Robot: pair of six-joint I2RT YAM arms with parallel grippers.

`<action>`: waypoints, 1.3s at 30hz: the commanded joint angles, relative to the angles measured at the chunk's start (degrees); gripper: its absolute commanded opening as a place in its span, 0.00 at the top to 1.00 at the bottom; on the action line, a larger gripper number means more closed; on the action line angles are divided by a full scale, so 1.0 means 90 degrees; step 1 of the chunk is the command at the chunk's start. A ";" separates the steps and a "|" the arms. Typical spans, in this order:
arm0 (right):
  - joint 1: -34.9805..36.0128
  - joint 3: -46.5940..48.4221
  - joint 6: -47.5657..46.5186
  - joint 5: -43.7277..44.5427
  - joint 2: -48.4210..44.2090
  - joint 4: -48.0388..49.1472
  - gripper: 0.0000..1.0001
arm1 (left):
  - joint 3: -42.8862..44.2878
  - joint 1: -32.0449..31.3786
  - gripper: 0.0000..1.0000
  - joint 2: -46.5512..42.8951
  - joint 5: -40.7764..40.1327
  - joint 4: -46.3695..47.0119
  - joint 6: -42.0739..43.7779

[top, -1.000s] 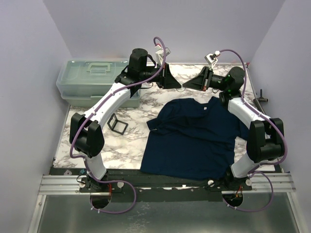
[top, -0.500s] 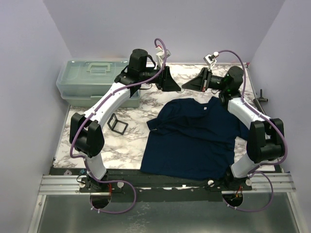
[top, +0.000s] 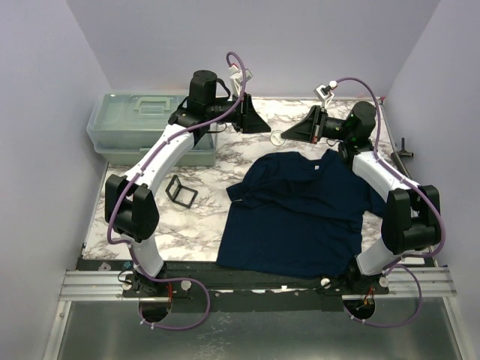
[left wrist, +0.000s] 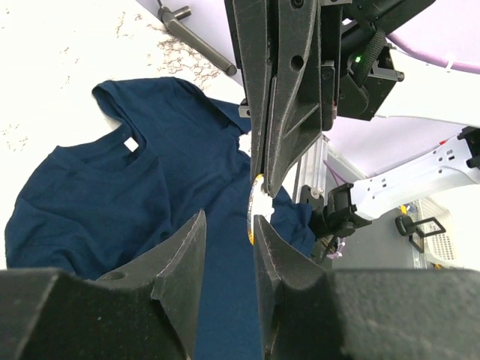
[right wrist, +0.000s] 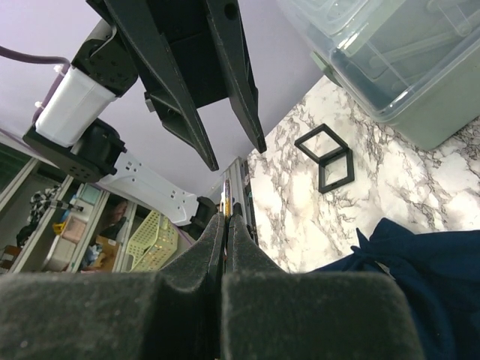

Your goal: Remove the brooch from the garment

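The right gripper (top: 285, 135) is clamped on the brooch (top: 277, 138). The disc is pinched edge-on between pressed-together fingertips (right wrist: 225, 221), apparently so that it is kept clear of the garment (top: 300, 217). It is held in the air near the far edge of the desk (top: 195, 225), apart from the shirt. The left gripper (top: 262, 128) is slightly open and empty just beside it, seemingly touching nothing.

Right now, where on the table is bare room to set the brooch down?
Bare marble lies between the black frame and the garment, and nearer than the frame. The back is crowded: left gripper, right gripper holding the brooch, plastic box.
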 commanded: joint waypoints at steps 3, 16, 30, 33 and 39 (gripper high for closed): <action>-0.0005 -0.0034 0.0067 -0.0236 -0.0158 0.0213 0.99 | 0.0117 -0.0086 0.67 -0.0020 0.0240 0.0232 -0.0175; -0.0004 -0.0079 0.0345 -0.0218 -0.0119 0.0532 0.99 | -0.0290 -0.0187 0.80 -0.0131 0.0519 0.0280 -0.0207; -0.0006 -0.0048 0.0283 -0.0176 -0.0089 0.0338 0.97 | -0.0338 -0.0187 1.00 -0.0234 0.0210 0.0336 -0.0401; -0.0004 0.0037 -0.0004 -0.0192 -0.0096 -0.0080 0.72 | -0.0343 -0.0167 1.00 -0.0323 -0.0101 -0.0062 -0.0242; -0.0004 0.0244 -0.0522 -0.0145 -0.0158 -0.0774 0.41 | -0.0766 0.0004 1.00 -0.0720 -0.0405 -0.1018 0.0527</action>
